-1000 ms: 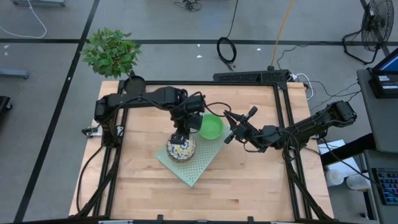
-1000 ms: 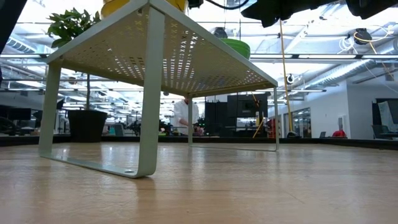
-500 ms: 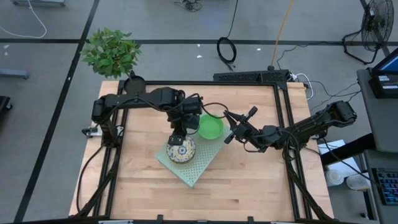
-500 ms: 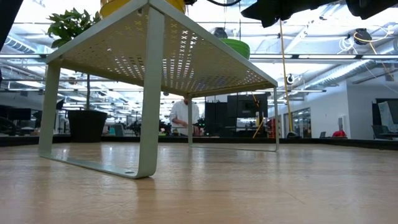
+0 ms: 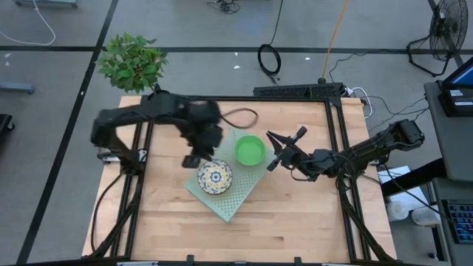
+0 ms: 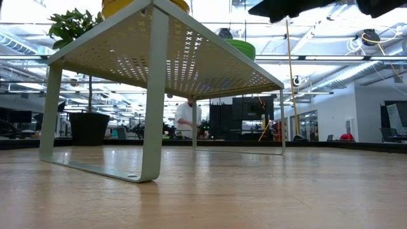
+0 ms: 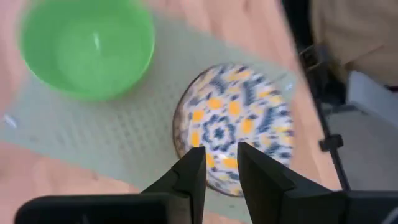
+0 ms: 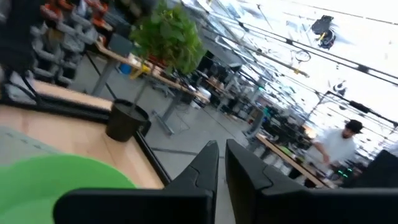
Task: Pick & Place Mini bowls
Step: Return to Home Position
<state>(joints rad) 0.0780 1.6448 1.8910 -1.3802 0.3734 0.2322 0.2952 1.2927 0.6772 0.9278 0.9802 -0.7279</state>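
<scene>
High view: the pale wooden surface (image 5: 295,214) carries a pale green perforated metal shelf (image 5: 225,207) at its centre. The dark left arm (image 5: 140,114) reaches in from 9 o'clock and the dark right arm (image 5: 369,151) from 3 o'clock.

On the shelf, the blue-yellow-white floral bowls (image 5: 214,177) sit at 7 o'clock of the plain bright green bowls (image 5: 250,150), near each other but apart. How many are stacked in each cannot be told from above.

The left gripper (image 7: 221,152) hangs at 10 o'clock of the floral bowls, fingers slightly parted and empty. The right gripper (image 8: 221,149) waits at 3 o'clock of the green bowls, fingers pressed nearly together, holding nothing.

The placing looks finished, so what remains is going home. The left arm should probably lift well clear of the floral rim before folding back toward 9 o'clock, with its trailing cable kept off the shelf. The right arm should draw straight out toward 3 o'clock.

Against half a second ago, the left gripper has left the floral bowls, which now show whole. The bowls, the shelf and the right arm have not moved.
</scene>
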